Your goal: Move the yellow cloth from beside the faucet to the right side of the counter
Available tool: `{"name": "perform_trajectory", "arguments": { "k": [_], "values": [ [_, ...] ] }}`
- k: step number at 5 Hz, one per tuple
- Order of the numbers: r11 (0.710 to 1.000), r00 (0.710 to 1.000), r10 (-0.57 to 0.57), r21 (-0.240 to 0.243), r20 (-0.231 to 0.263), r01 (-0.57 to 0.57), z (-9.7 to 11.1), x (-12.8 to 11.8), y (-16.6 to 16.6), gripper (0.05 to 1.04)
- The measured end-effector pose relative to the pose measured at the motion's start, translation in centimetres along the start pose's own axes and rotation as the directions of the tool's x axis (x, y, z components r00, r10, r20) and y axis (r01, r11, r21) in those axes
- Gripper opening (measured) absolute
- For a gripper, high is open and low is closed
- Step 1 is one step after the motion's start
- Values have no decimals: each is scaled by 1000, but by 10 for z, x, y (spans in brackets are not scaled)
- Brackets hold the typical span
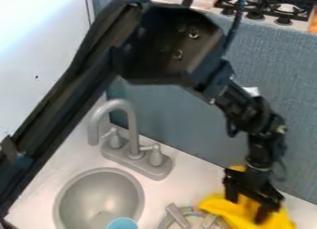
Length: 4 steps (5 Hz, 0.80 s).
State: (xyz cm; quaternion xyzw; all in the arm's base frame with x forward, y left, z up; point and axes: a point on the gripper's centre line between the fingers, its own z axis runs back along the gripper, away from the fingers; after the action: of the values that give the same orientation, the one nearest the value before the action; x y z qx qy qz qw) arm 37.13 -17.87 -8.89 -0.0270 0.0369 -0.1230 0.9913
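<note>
1 yellow cloth [217, 206] lies bunched on the worktop [186, 174], at the lower right, right under the tool [246, 210]; the tool looks released, its 2 fingers standing apart with yellow fabric showing between them. For a sure grip, you want a thick raised fold centred between both fingers; go low enough to pinch cloth rather than skim it, yet don't press hard into the surface; close gently, since soft fabric bunches and may slip from a shallow bite; mind the round grey item [172, 219] just beside the cloth, which a loose edge could drag.

Your count: 1 cloth; 1 round grey item with 2 grey bars; 1 faucet [131, 126] with 2 handles [114, 138]; 1 sink basin [99, 195]; 1 blue item [123, 223] at its lower edge; 1 stove [266, 6] behind, showing 2 burners and 3 knobs.
</note>
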Motion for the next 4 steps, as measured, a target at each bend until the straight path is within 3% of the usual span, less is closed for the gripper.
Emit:
{"name": "perform_trajectory", "arguments": {
  "k": [1, 2, 3, 4],
  "values": [
    [998, 996, -51, -33, 75, 54, 10, 11, -40, 1001],
    [997, 992, -59, -42, 110, 64, 16, 16, -58, 1001],
    [998, 993, -49, 34, 105, 46, 26, 15, -45, 1001],
    [994, 991, -67, 99, 114, 56, 78, 13, -38, 1001]
  ]
}}
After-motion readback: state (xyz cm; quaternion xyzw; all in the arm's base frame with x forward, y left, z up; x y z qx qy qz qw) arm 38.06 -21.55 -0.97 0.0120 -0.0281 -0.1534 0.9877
